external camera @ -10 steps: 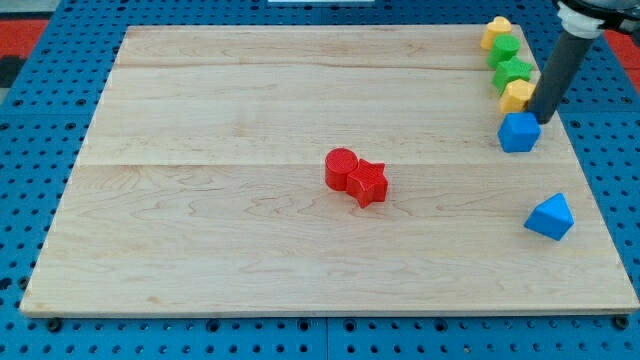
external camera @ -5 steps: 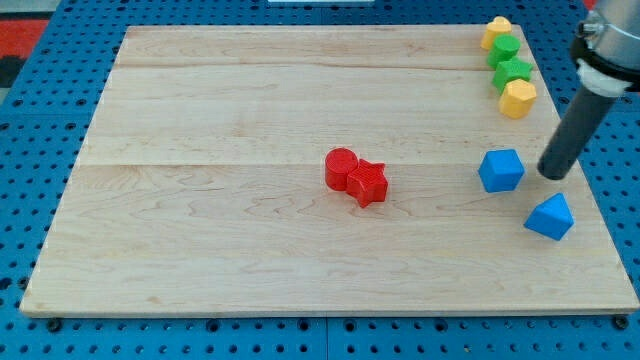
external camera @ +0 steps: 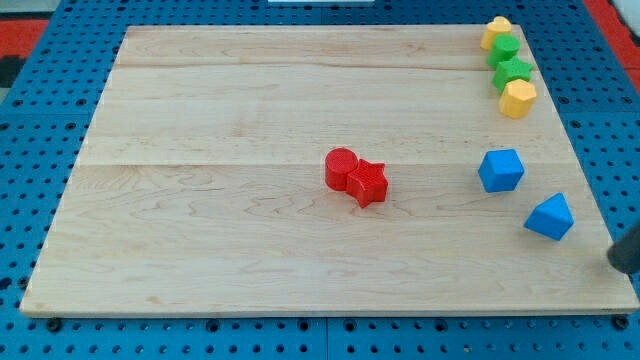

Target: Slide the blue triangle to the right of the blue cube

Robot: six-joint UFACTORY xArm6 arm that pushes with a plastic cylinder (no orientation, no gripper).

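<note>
The blue cube [external camera: 501,170] sits on the wooden board [external camera: 250,230] at the view's right. The blue triangle [external camera: 550,216] lies just below and to the right of it, a small gap apart, near the board's right edge. Only the lower end of my dark rod shows, at the view's right edge. My tip [external camera: 619,262] is below and to the right of the blue triangle, past the board's right edge, touching no block.
A red cylinder [external camera: 341,167] and a red star [external camera: 367,183] touch each other at the board's middle. At the top right, a yellow block [external camera: 496,32], two green blocks [external camera: 505,50] [external camera: 514,71] and another yellow block [external camera: 518,98] form a column.
The blue cube was pushed down and to the left, away from the yellow block. My tip then moved down the right side past the blue triangle, off the board's edge. The triangle has not moved.
</note>
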